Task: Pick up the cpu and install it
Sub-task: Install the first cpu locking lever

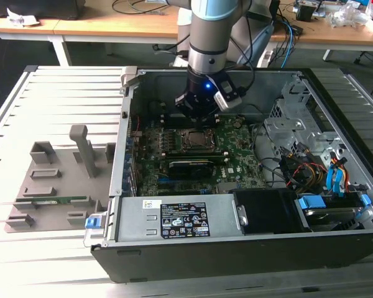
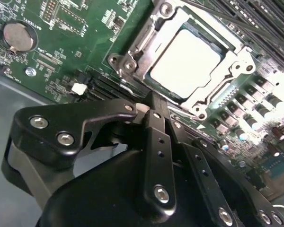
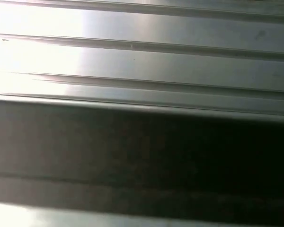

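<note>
The cpu (image 2: pixel 191 61) is seated in the socket frame (image 2: pixel 132 56) on the motherboard (image 1: pixel 236 161), inside the computer case (image 1: pixel 336 248); the gripper (image 1: pixel 199 112) is positioned just above it.

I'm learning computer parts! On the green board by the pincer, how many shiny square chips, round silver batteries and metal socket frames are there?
cpu: 1
round silver battery: 1
socket frame: 1
Total: 3
</note>
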Robot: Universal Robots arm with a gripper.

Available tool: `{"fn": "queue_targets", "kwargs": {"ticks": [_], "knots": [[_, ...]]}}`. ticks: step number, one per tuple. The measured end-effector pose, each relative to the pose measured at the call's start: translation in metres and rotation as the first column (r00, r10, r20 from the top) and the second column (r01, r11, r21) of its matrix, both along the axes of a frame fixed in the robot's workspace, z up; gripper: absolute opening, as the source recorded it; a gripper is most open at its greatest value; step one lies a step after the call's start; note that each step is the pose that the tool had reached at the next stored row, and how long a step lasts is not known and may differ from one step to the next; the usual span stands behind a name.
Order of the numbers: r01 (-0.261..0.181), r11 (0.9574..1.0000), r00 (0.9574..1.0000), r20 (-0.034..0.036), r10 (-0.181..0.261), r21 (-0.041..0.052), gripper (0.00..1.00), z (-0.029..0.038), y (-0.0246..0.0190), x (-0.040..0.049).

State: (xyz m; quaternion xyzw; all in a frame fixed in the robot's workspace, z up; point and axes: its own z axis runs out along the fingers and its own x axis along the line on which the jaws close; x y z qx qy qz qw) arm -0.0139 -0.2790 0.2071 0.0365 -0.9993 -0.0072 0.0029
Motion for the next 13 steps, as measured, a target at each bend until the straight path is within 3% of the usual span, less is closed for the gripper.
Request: {"fn": "queue_targets", "kwargs": {"ticks": [3, 8, 13], "knots": [[0.000, 1.0000, 1.0000, -0.0002, 0.000, -0.0053, 0.11, -0.0025, 0.0000, 0.0031], [-0.002, 1.0000, 1.0000, -0.0008, 0.002, -0.0066, 0.11, -0.0044, 0.0002, 0.0096], [-0.017, 0.9999, 0.9999, -0.0002, 0.017, -0.0005, 0.11, -0.0067, 0.0020, 0.0123]]}}
